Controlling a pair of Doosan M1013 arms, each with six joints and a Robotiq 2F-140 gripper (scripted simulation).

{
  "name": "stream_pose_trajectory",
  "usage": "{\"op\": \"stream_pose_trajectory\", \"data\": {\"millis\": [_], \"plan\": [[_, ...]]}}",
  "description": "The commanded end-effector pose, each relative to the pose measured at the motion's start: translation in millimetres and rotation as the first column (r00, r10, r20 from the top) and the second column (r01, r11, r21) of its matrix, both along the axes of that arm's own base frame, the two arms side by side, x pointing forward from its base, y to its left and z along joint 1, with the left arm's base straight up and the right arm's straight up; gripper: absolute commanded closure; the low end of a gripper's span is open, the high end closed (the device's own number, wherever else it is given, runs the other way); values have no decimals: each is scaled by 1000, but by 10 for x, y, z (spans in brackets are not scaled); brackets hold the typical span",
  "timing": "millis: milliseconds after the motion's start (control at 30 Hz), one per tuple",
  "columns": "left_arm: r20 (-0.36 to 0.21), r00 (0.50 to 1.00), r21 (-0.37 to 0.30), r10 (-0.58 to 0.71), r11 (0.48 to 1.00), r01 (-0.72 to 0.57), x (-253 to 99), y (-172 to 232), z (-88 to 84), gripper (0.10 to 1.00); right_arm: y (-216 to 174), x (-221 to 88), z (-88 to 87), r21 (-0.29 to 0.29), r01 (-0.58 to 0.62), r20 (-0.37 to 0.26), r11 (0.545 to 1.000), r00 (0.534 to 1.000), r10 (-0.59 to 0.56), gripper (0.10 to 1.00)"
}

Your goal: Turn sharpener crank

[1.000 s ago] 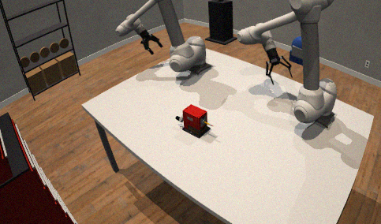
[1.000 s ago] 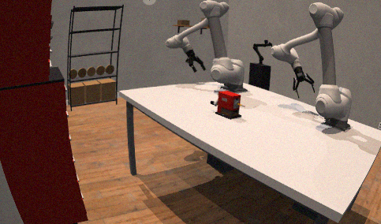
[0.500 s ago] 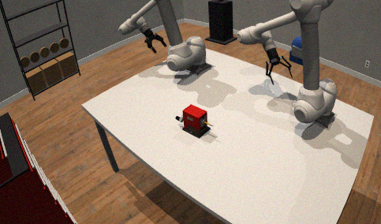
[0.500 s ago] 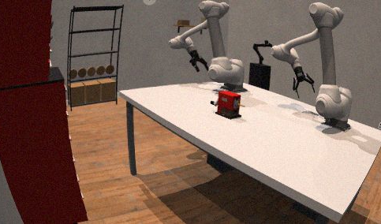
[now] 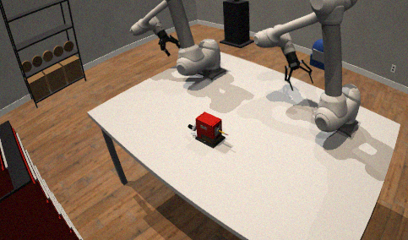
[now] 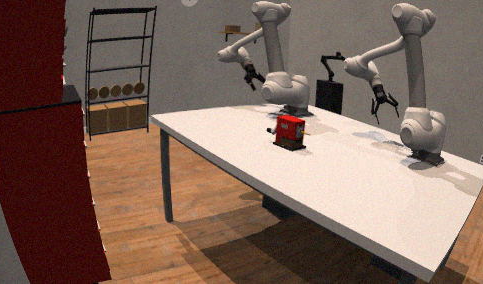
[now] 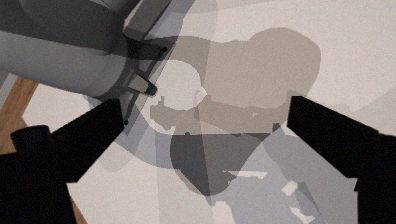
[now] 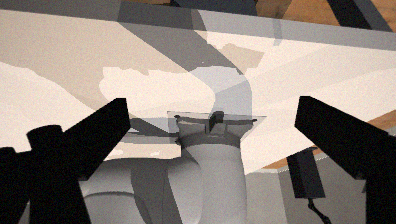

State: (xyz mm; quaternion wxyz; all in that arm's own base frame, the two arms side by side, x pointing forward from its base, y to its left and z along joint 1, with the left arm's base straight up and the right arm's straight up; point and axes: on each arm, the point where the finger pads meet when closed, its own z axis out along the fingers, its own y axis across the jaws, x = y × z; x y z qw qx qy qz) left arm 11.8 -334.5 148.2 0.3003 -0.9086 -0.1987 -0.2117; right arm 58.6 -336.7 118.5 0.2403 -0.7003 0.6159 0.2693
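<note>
The red sharpener (image 5: pixel 206 123) (image 6: pixel 289 128) stands upright on its dark base on the white table (image 5: pixel 261 186) (image 6: pixel 339 195). Its crank, with a black knob (image 5: pixel 190 126) (image 6: pixel 270 130), sticks out on the picture-left side in the top and exterior views. A yellow pencil (image 5: pixel 222 132) (image 6: pixel 305 133) sticks out of the opposite side. My left gripper (image 5: pixel 301 85) (image 6: pixel 388 119) (image 7: pixel 205 112), on the picture-right arm, is open and empty above the table's back part. My right gripper (image 5: pixel 174 50) (image 6: pixel 259 85) (image 8: pixel 212 112), on the picture-left arm, is open and empty, high and far behind the sharpener. Neither touches it.
The left arm's base (image 5: pixel 337 114) (image 6: pixel 423 132) and the right arm's base (image 5: pixel 199 59) (image 6: pixel 286 90) stand at the table's back edge. A shelf rack (image 5: pixel 43 40) (image 6: pixel 120 67) and a red cabinet (image 6: pixel 44 195) stand away from the table.
</note>
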Motion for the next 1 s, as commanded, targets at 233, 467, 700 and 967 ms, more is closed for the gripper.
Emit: {"op": "stream_pose_trajectory", "data": {"millis": [233, 467, 700, 967], "plan": [[0, 1000, -1, 0, 1000, 0, 0, -3, 4, 98, 54, -104, 10, 18, 36, 10, 999, 999, -36, 98], [0, 1000, -1, 0, 1000, 0, 0, -3, 4, 98, 84, -156, 14, 27, 54, 15, 998, 998, -55, 98], [0, 1000, -1, 0, 1000, 0, 0, -3, 4, 98, 108, -197, 18, 35, 69, 19, 997, 997, -69, 98], [0, 1000, -1, 0, 1000, 0, 0, -3, 4, 98, 132, -235, 21, 42, 83, 23, 996, 996, -84, 98]]}}
